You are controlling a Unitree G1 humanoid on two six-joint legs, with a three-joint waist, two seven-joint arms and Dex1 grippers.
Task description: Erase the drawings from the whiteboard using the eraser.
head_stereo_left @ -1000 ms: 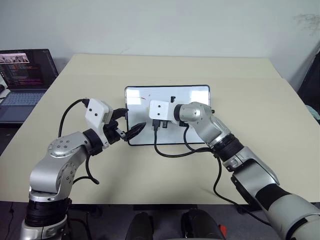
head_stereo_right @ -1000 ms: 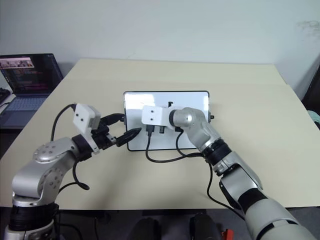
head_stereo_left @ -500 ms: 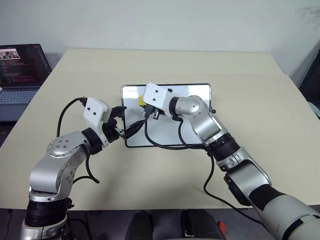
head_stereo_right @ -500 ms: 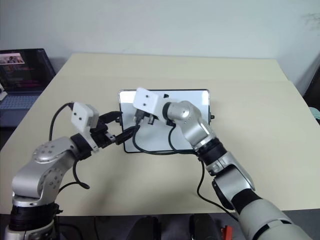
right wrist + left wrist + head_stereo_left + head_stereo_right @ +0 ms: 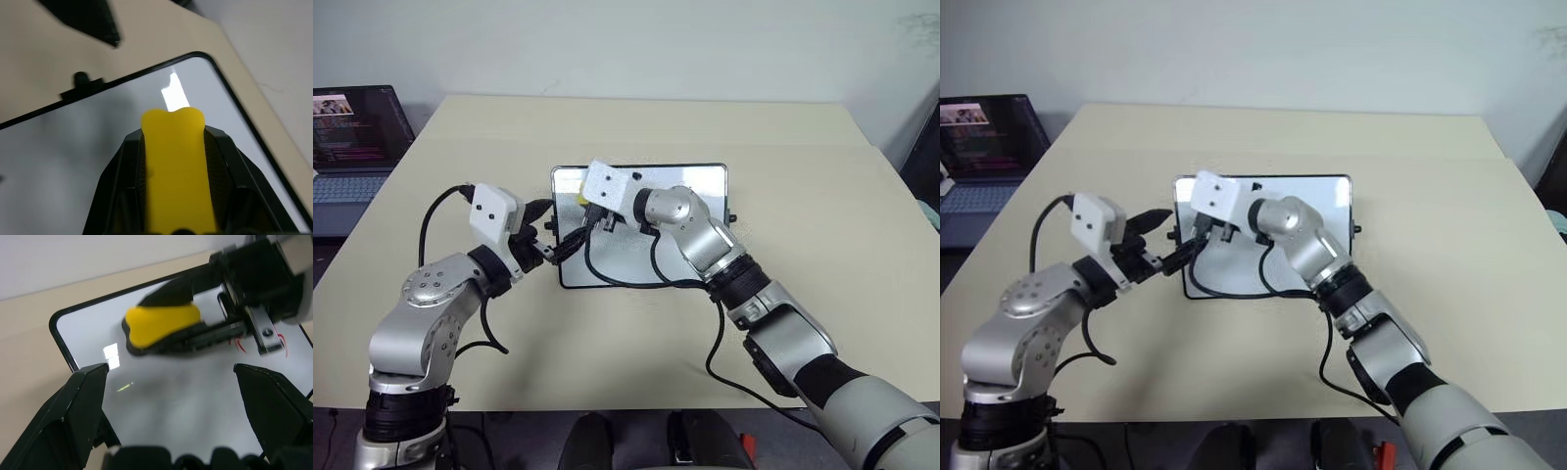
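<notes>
Left wrist view: your right tool (image 5: 195, 328) is gripping the eraser (image 5: 161, 323) over the whiteboard (image 5: 161, 396); red drawings (image 5: 281, 340) are remaining; left tool (image 5: 171, 382) wide.

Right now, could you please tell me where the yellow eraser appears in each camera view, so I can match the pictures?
Left eye view: the eraser peeks out over the whiteboard's far left corner.
Right eye view: hidden behind the right wrist's white camera housing.
Left wrist view: upper centre, held by the right gripper.
Right wrist view: lower centre, between the black fingers.
Shared landmark: the whiteboard's rounded black-framed corner.
</notes>
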